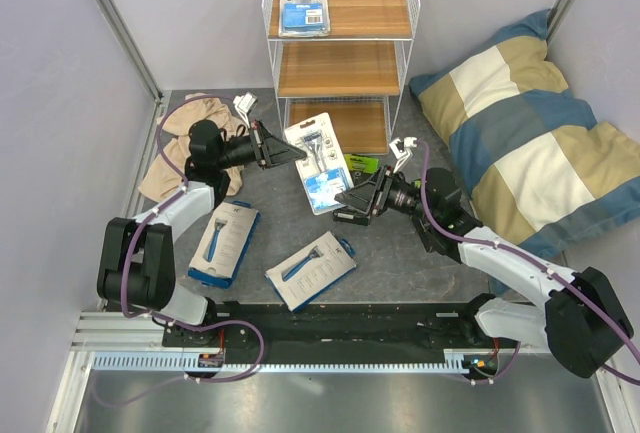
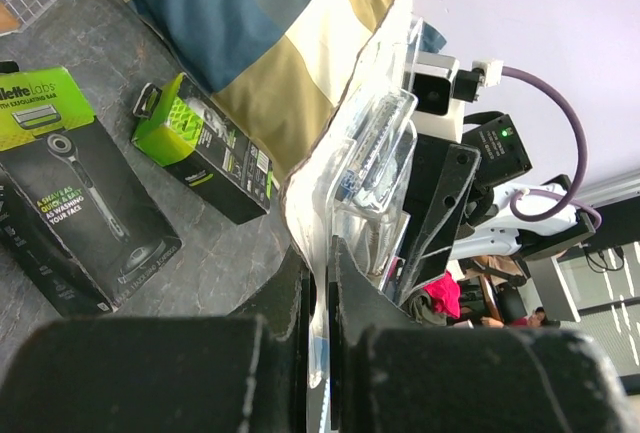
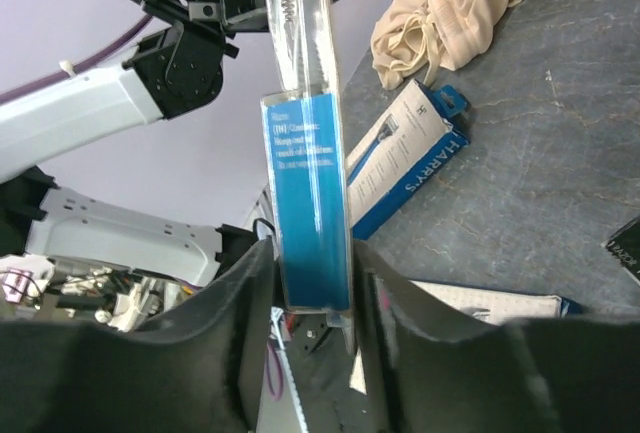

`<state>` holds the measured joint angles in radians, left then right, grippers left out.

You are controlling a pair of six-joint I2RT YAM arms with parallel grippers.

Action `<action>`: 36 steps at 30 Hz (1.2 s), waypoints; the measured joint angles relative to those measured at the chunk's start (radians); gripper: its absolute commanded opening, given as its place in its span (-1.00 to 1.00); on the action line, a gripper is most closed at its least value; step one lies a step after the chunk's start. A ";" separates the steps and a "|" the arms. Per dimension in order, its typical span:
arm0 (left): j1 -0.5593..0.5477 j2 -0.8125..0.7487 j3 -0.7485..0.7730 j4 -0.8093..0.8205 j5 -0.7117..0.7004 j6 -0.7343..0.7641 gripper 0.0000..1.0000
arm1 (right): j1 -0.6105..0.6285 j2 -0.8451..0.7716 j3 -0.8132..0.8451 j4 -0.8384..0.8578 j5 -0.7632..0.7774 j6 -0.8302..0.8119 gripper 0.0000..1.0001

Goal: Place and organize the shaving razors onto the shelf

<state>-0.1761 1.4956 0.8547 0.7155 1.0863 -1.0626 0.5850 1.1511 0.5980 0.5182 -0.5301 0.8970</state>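
A white-and-blue blister razor pack hangs in the air in front of the shelf, held at both ends. My left gripper is shut on its upper edge; the left wrist view shows the card pinched between the left gripper's fingers. My right gripper has closed round the lower end, its fingers against both sides of the blue part. Another blister pack lies on the top board. Two white packs lie on the floor. Two black-and-green boxes lie near the shelf's foot.
A beige cloth is bunched at the left behind the left arm. A large striped pillow fills the right side. The shelf's middle and bottom boards are bare. Grey walls close the area on both sides.
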 measured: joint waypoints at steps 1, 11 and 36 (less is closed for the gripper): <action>0.000 0.000 0.000 0.000 0.000 0.000 -0.95 | 0.000 0.003 0.000 0.002 -0.003 0.004 -0.35; 0.000 0.000 0.001 -0.026 0.014 0.009 0.01 | 0.000 -0.002 0.011 -0.038 -0.006 -0.023 -0.58; -0.001 -0.297 0.246 -0.949 -0.563 0.574 1.00 | 0.000 -0.017 0.153 -0.242 0.008 -0.094 -0.63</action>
<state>-0.1768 1.1984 1.1011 -0.2340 0.5228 -0.4885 0.5850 1.1339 0.7509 0.2764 -0.5220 0.8032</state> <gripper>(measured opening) 0.995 0.338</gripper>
